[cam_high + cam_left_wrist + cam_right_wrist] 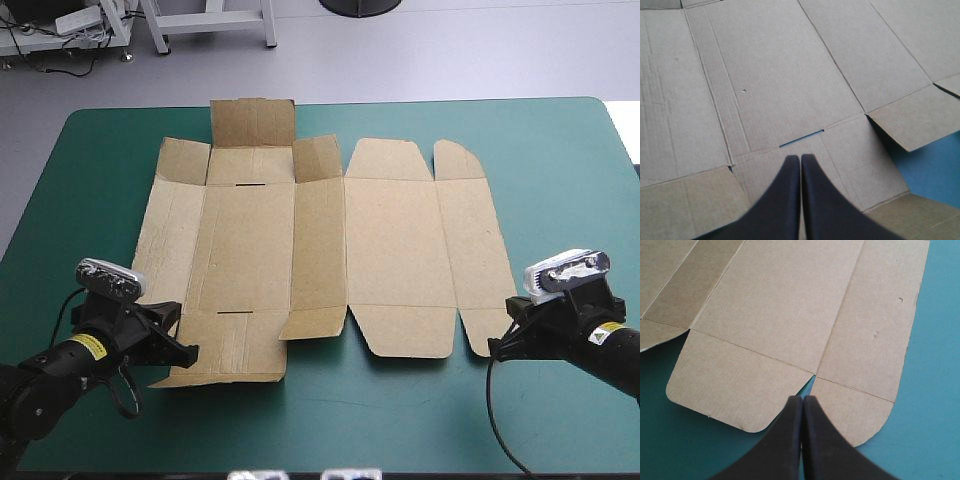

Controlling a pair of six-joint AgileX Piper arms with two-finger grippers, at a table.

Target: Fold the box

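The brown box (320, 255) lies as a flat cut sheet across the middle of the teal-green table, with its far flap (253, 123) standing up and a side flap (318, 160) slightly raised. My left gripper (172, 335) hovers over the sheet's near left corner, fingers shut and empty; in its wrist view the gripper (800, 159) points at a slot (801, 138) in the board. My right gripper (505, 335) sits at the sheet's near right corner, shut and empty; in its wrist view the gripper (803, 400) points at the notch between two rounded near flaps (735, 390).
Bare teal-green cover (420, 420) runs along the near edge and on both sides of the sheet. The table's right edge (622, 140) is close beyond my right arm.
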